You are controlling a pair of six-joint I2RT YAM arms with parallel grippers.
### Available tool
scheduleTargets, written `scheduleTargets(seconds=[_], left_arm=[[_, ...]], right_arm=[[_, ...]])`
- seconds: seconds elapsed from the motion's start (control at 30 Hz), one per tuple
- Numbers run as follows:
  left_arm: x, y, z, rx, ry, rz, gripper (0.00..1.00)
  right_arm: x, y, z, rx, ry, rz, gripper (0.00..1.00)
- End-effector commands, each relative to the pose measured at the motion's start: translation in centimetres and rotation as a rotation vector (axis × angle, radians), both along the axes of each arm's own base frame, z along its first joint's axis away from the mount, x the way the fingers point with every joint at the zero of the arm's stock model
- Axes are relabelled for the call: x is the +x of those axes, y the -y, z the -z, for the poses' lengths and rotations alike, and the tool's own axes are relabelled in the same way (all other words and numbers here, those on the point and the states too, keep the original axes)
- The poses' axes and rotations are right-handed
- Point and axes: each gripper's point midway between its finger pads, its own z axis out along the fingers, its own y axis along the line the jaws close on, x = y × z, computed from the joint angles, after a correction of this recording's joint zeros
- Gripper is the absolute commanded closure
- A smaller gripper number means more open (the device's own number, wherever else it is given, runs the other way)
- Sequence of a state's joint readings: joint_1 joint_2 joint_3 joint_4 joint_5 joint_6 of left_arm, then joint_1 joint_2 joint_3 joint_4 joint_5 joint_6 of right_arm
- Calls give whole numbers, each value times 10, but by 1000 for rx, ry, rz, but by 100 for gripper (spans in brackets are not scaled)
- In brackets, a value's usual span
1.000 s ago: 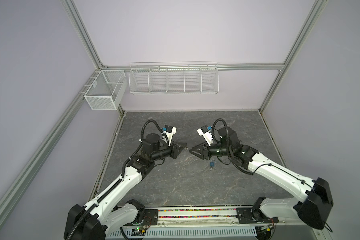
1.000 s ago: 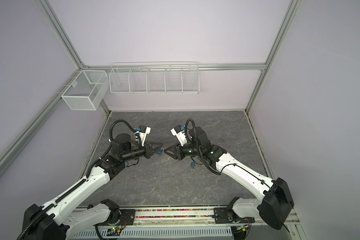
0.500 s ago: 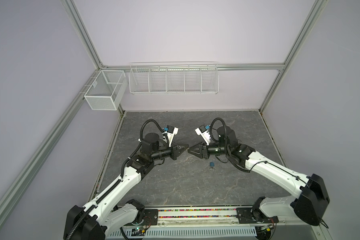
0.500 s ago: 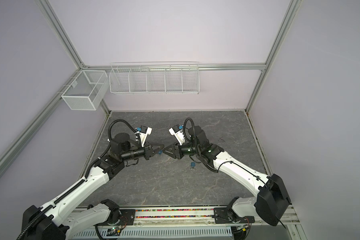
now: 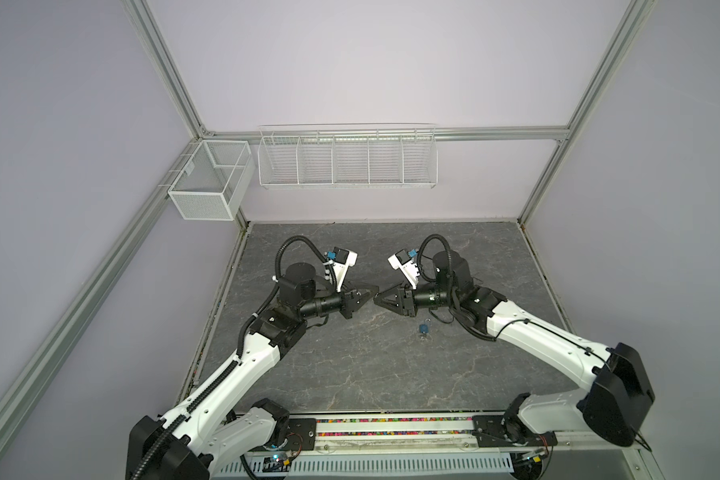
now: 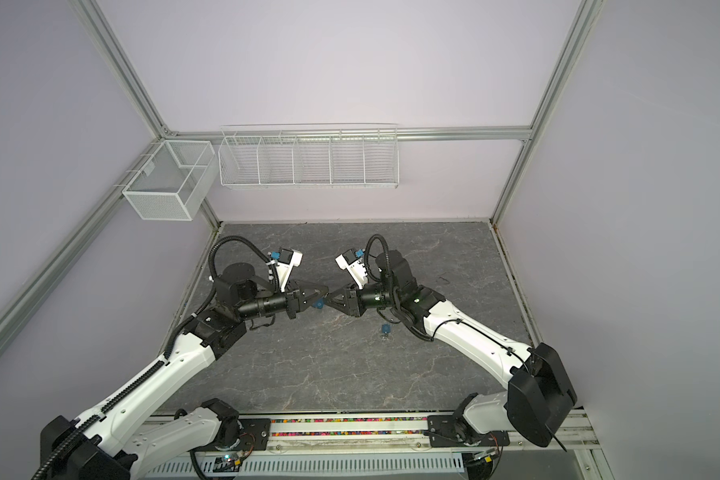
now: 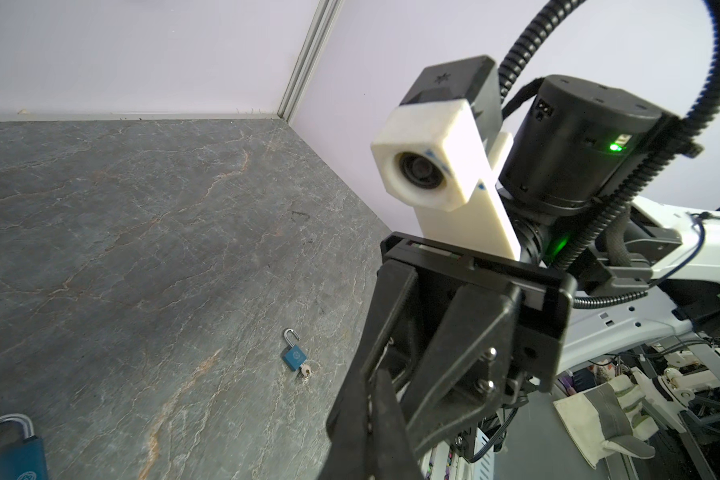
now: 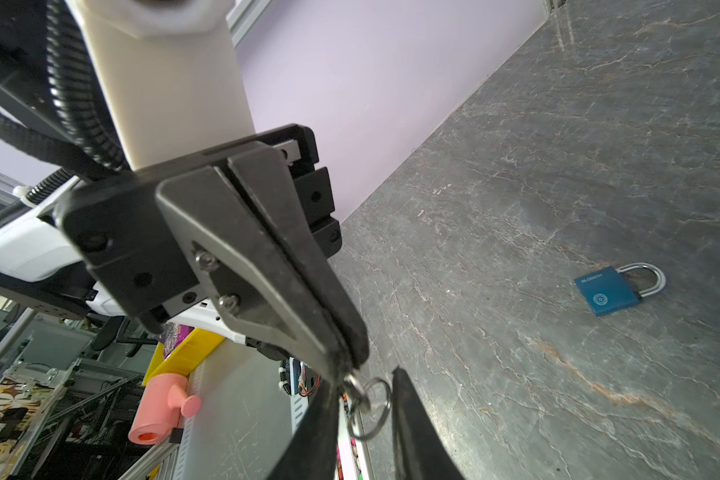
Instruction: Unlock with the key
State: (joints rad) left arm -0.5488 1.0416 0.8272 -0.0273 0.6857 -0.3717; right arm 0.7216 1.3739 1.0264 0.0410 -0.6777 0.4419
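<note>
My left gripper (image 8: 352,365) is shut on a small silver key (image 8: 353,386). The key's wire ring (image 8: 371,409) hangs from its tip. In both top views the left gripper (image 5: 375,289) and the right gripper (image 5: 377,300) meet tip to tip above the table's middle. My right gripper (image 8: 362,397) stands open, its fingers on either side of the ring and the key end. A blue padlock (image 8: 612,291) with its shackle closed lies on the table under the grippers (image 6: 318,304). A second blue padlock (image 7: 295,358), with its shackle open and a key in it, lies further right (image 5: 423,329).
The grey stone-patterned table (image 5: 350,374) is walled at the back and on both sides. A white wire rack (image 5: 347,160) hangs on the back wall and a mesh basket (image 5: 208,185) on the left wall, above the table. The arm bases stand along the front rail (image 5: 391,428).
My right gripper has moved slightly closer to the left gripper's tip, and its jaws have narrowed around the key ring. The left arm has shifted only slightly and stays shut.
</note>
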Motion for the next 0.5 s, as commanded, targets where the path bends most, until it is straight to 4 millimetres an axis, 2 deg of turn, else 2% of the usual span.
scheduleTargets(seconds=[0.0, 0.17, 0.33, 0.37, 0.47], left_arm=[[-5, 1, -20, -26, 67, 40, 100], [-7, 2, -19, -28, 61, 55, 100], [-10, 1, -21, -31, 72, 60, 100], [-10, 1, -21, -30, 70, 60, 100], [-9, 2, -21, -29, 69, 59, 100]], right_arm=[[-3, -1, -1, 25, 7, -30, 75], [-5, -2, -4, 42, 8, -41, 78], [-3, -1, -3, 37, 8, -33, 88], [-3, -1, -3, 37, 8, -30, 93], [-3, -2, -3, 45, 0, -35, 94]])
